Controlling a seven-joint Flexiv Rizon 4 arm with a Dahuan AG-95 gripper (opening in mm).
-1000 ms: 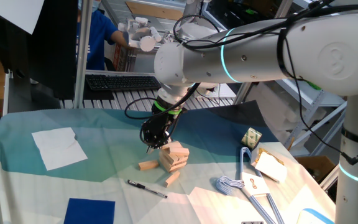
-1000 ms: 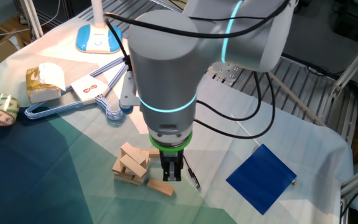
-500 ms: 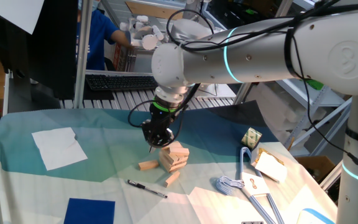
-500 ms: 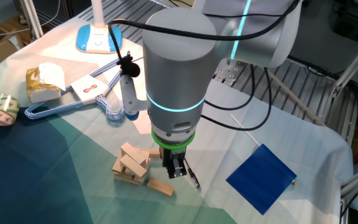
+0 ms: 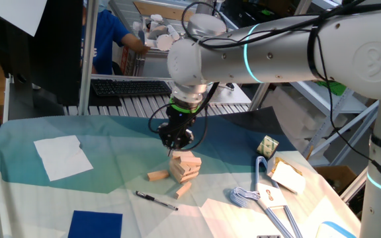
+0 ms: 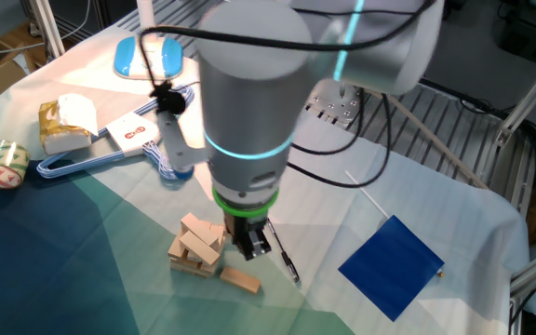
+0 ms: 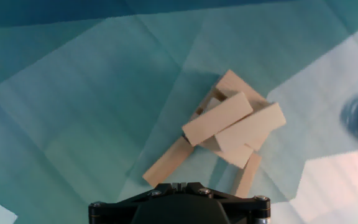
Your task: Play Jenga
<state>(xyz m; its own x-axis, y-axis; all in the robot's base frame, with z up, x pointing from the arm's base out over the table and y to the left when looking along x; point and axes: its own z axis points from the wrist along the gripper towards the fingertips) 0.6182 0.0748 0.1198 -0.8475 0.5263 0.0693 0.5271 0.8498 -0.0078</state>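
Note:
The Jenga stack (image 5: 185, 165) is a small, uneven pile of tan wooden blocks on the teal cloth. It also shows in the other fixed view (image 6: 198, 244) and in the hand view (image 7: 235, 124). One loose block (image 5: 156, 175) lies left of the stack and another (image 5: 183, 190) lies in front of it. In the hand view a loose block (image 7: 166, 160) leans out from the pile. My gripper (image 5: 172, 151) hangs just above the stack's near-left edge, shut and empty. It also shows in the other fixed view (image 6: 257, 247) and at the bottom of the hand view (image 7: 179, 185).
A black pen (image 5: 156, 200) lies in front of the blocks. White paper (image 5: 61, 157) and a blue square (image 5: 96, 223) lie to the left. Hangers (image 5: 270, 205), a tape roll (image 5: 268, 145) and a wrapped packet (image 5: 286, 175) lie to the right. A keyboard (image 5: 127, 86) is behind.
My gripper has risen a little and shifted right, from beside the stack to over its edge, and the wrist has turned. The blocks have not moved.

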